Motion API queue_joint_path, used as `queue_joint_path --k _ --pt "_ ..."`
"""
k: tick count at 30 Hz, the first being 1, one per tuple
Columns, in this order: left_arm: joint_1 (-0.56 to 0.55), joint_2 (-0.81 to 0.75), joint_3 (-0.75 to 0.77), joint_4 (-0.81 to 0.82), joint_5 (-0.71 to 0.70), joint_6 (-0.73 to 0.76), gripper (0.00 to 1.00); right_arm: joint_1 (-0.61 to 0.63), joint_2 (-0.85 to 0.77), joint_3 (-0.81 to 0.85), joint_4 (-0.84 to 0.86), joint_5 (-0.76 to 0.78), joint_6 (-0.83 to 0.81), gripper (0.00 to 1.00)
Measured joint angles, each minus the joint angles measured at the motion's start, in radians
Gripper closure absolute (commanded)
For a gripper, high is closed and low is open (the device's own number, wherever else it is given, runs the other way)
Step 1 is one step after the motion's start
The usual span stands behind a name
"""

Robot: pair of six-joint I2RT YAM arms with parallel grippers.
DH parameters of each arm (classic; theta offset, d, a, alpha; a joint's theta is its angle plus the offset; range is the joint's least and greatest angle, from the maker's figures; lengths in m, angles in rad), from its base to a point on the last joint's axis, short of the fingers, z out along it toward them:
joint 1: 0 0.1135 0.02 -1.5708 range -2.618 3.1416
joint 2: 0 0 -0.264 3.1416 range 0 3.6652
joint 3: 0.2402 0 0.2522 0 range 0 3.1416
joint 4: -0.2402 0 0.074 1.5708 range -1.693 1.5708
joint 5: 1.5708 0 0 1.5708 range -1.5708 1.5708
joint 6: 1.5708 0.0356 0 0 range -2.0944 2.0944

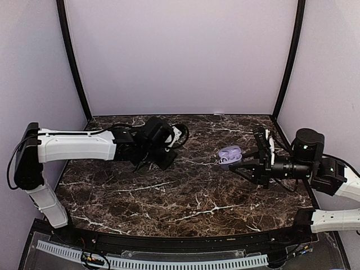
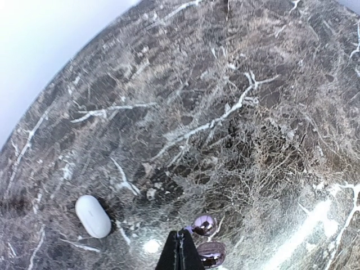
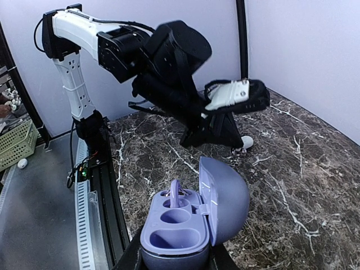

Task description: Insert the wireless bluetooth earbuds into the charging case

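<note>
The lavender charging case (image 3: 225, 202) stands open, lid upright, with my right gripper (image 3: 177, 265) shut on its base. One lavender earbud (image 3: 175, 194) stands in the far socket, and the other sockets show empty. In the top view the case (image 1: 229, 154) is right of centre. My left gripper (image 2: 181, 235) is shut low over the table, pinching the small stem of a glossy lavender earbud (image 2: 204, 225) at its tips. A second shiny lavender shape (image 2: 212, 253) lies just below it; I cannot tell whether it is a reflection. The left gripper (image 1: 163, 158) is left of the case.
A plain white oval pebble (image 2: 93, 215) lies on the marble table (image 2: 236, 112) to the left of my left fingers, and it shows again (image 3: 246, 142) beside that gripper. Black posts and pale walls close in the table. A green basket (image 3: 17, 146) stands off the table.
</note>
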Motion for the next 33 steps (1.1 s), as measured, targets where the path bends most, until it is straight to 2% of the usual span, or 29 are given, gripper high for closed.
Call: queue_joint_path --k 5,10,18,22,25,33 --pt "-0.029 -0.195 -0.063 0.091 -0.032 0.124 1.0 0.0 0.024 0.0 0.015 -0.072 0.0 1.0" --pt "-0.14 -0.35 -0.056 0.177 -0.044 0.252 1.0 0.0 0.042 0.0 0.048 -0.171 -0.008 1.0" --pt "-0.343 -0.394 -0.028 0.238 -0.08 0.451 1.0 0.0 0.136 0.014 0.104 -0.407 -0.001 1.0" --pt "-0.377 -0.409 -0.031 0.275 -0.058 0.514 1.0 0.0 0.157 0.034 0.131 -0.495 0.006 1.0" --pt "-0.385 -0.432 -0.03 0.301 -0.052 0.536 1.0 0.0 0.144 0.034 0.134 -0.48 0.002 1.0" --pt "-0.437 -0.435 -0.032 0.344 -0.089 0.608 1.0 0.0 0.123 0.054 0.118 -0.288 -0.053 1.0"
